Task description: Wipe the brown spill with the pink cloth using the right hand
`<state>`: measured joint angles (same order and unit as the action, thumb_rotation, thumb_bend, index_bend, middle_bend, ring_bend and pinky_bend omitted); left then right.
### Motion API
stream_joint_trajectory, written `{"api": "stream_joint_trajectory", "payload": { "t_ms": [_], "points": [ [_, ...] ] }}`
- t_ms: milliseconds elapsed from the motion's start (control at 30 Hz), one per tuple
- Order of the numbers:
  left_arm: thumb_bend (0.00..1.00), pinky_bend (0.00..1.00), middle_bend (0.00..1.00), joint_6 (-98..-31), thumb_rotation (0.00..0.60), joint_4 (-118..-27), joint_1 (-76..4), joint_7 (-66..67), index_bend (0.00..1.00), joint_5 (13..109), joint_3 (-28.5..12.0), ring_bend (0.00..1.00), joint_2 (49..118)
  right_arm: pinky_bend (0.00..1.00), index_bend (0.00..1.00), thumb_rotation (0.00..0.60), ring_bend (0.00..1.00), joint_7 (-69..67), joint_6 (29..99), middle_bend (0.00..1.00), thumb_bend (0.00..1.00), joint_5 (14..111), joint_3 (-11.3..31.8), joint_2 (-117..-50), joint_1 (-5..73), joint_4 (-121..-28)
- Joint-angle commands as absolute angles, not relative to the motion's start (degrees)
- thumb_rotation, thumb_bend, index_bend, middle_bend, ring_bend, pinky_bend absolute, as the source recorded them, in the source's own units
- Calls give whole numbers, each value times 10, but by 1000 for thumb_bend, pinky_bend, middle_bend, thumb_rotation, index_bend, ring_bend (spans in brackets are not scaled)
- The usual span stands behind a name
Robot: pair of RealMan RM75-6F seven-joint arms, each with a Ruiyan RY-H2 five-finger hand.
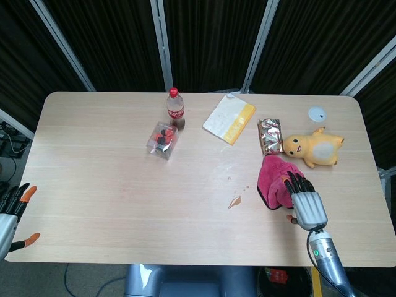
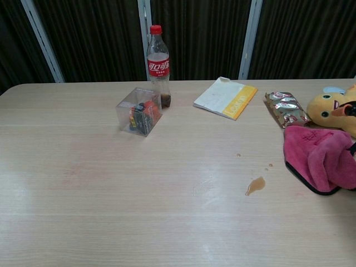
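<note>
A crumpled pink cloth (image 1: 274,180) (image 2: 319,157) with a dark edge lies right of centre on the wooden table. A small brown spill (image 1: 234,202) (image 2: 256,185) sits just to its left, with a few tiny drops beyond it. My right hand (image 1: 305,200) hovers open over the cloth's right edge, fingers stretched toward it and holding nothing. In the chest view only an orange fingertip (image 2: 339,110) enters at the right edge. My left hand (image 1: 12,210) stays open off the table's near left corner.
A yellow plush toy (image 1: 312,147) and a foil snack pack (image 1: 270,135) lie just behind the cloth. Farther back are a yellow-and-white booklet (image 1: 229,118), a cola bottle (image 1: 176,109), a clear box (image 1: 163,140) and a small white disc (image 1: 317,113).
</note>
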<state>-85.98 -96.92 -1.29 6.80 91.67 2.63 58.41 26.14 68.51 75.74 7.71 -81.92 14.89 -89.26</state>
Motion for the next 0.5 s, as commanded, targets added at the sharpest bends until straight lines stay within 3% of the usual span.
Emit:
{"api": "stream_joint_trajectory", "payload": {
  "t_ms": [33,100,500],
  "points": [
    [0,0,0,-856,600,-969,-14,68,0,914,26,0,584,189,105,600,0,274,672,0,0,727,92,-851,165,-859],
    [0,0,0,-853,600,-970,-16,69,0,912,26,0,584,231,138,600,0,273,669,4,4,716,100,-869,173,-836],
    [0,0,0,-855,600,-971,-15,66,0,913,26,0,584,268,247,600,0,235,643,92,34,676,121,-934,207,-700]
  ]
}}
